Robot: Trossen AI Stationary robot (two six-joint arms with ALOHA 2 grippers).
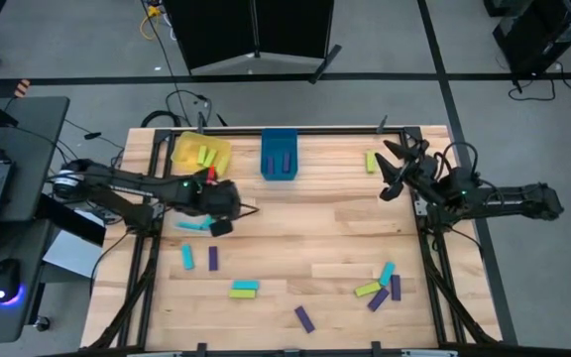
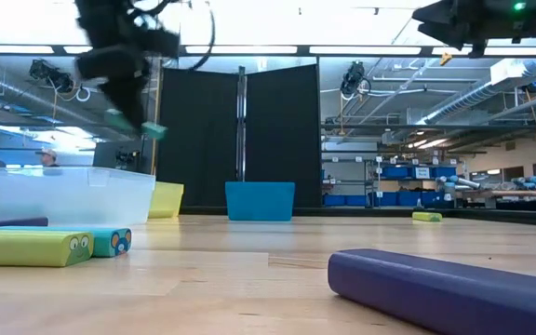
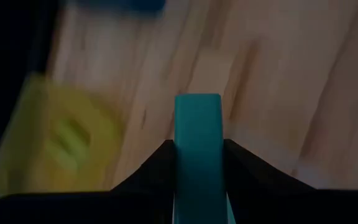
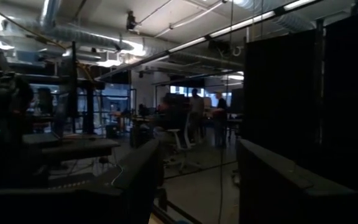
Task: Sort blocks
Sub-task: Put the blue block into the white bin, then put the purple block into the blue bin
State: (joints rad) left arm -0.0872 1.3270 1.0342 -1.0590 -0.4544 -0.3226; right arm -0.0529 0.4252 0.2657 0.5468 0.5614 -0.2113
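My left gripper hovers over the table's left half, near the yellow bin, shut on a teal block. In the low view that block is high above the wood. My right gripper waits open and raised at the table's far right; in its own wrist view it faces the room. Loose blocks lie flat on the table: a teal one, a purple one, a lime and teal pair, a purple one and a mixed cluster. My left gripper pinches the teal block between its two fingers, one on each long side. The block's free end sticks out past the fingertips. In the low view the fingers slant down from above, and the block is lifted clear of the table, tilted.
The blue bin stands at the far edge's middle, the yellow bin left of it with lime blocks inside. A clear bin shows on the low view's left. One lime block lies near the right gripper. Bare wood spans the table's middle.
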